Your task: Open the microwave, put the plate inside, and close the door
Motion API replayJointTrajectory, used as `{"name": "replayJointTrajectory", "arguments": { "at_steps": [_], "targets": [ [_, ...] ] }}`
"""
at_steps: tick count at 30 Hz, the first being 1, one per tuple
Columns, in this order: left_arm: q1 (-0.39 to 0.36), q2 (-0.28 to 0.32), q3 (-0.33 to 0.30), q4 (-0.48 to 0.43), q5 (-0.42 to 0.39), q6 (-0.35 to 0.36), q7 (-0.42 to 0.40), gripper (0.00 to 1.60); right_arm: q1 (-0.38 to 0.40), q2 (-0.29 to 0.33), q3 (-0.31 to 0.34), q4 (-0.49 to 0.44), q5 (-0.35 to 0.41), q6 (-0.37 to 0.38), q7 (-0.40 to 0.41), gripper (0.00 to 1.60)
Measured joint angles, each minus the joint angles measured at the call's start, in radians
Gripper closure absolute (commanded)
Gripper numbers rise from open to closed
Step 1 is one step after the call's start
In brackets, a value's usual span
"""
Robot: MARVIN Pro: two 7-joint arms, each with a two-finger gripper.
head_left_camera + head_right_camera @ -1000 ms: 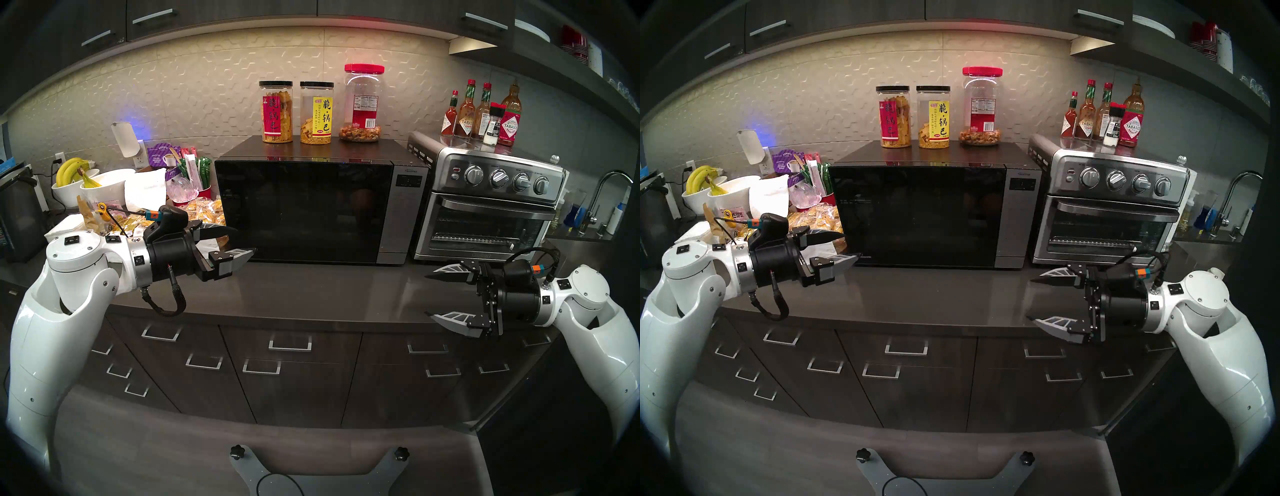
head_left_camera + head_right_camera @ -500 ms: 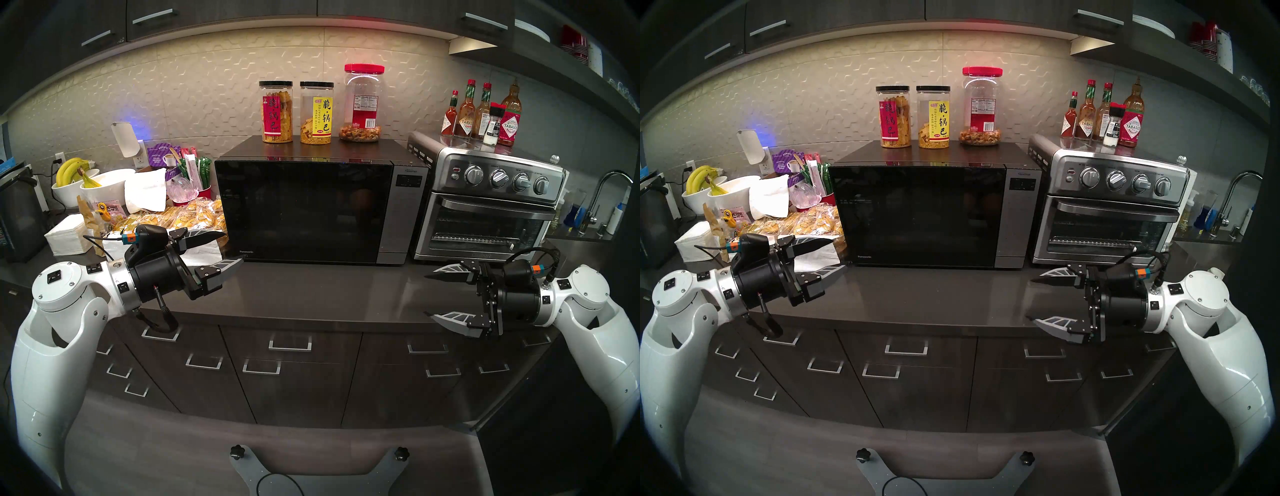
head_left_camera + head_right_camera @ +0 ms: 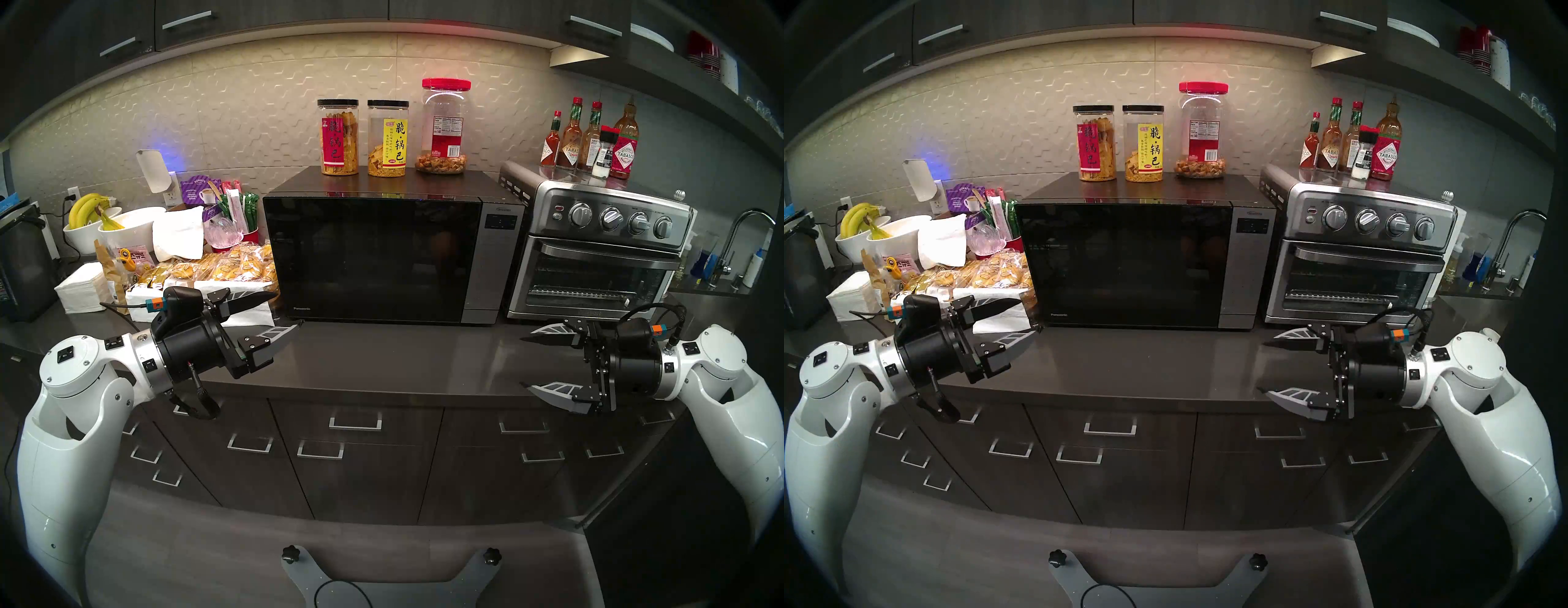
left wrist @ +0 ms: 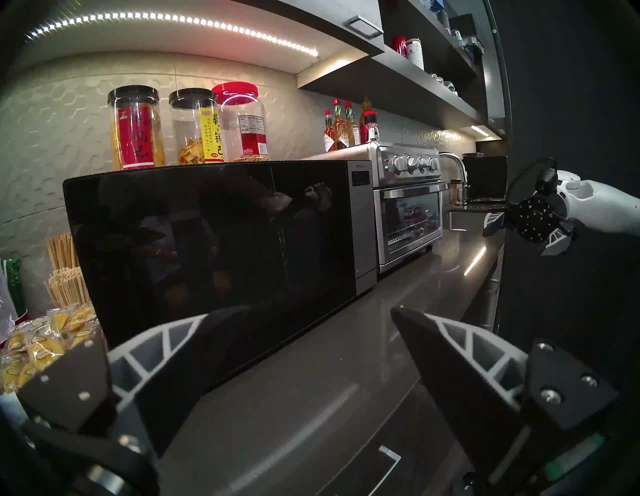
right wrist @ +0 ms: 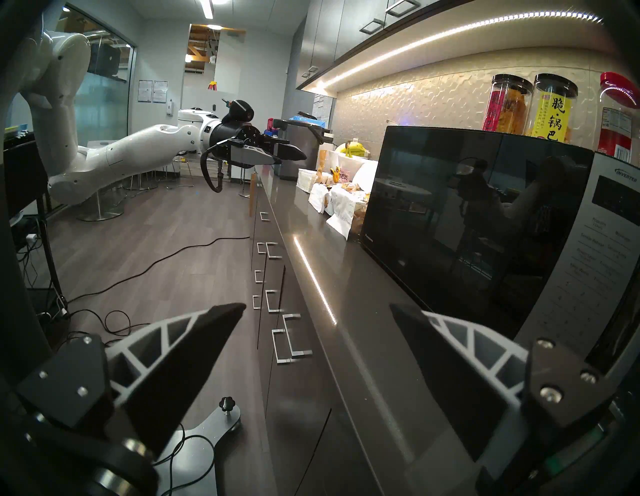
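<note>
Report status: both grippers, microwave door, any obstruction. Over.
Left gripper open, empty. Right gripper open, empty. Microwave door shut; plate not in view. Counter before door unobstructed.

An office break-room kitchen: a long dark counter [image 3: 403, 361] over drawers, a tiled wall, the microwave [image 3: 382, 259] mid-counter with snack jars [image 3: 339, 138] on top, a toaster oven [image 3: 594, 259] to its right, a faucet [image 3: 738, 237] far right, bananas [image 3: 87, 208] far left. The right wrist view shows glass-walled rooms beyond.
</note>
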Motion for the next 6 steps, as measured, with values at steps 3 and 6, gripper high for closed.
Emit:
{"name": "replayJointTrajectory", "arguments": {
  "at_steps": [3, 6],
  "targets": [
    [0.0, -0.002, -0.001, -0.001, 0.0, 0.0, 0.003, 0.0, 0.0, 0.0, 0.0, 0.0, 0.0, 0.0, 0.0, 0.0],
    [-0.001, -0.004, -0.001, -0.001, 0.0, 0.0, 0.005, 0.0, 0.0, 0.0, 0.0, 0.0, 0.0, 0.0, 0.0, 0.0]
  ]
}}
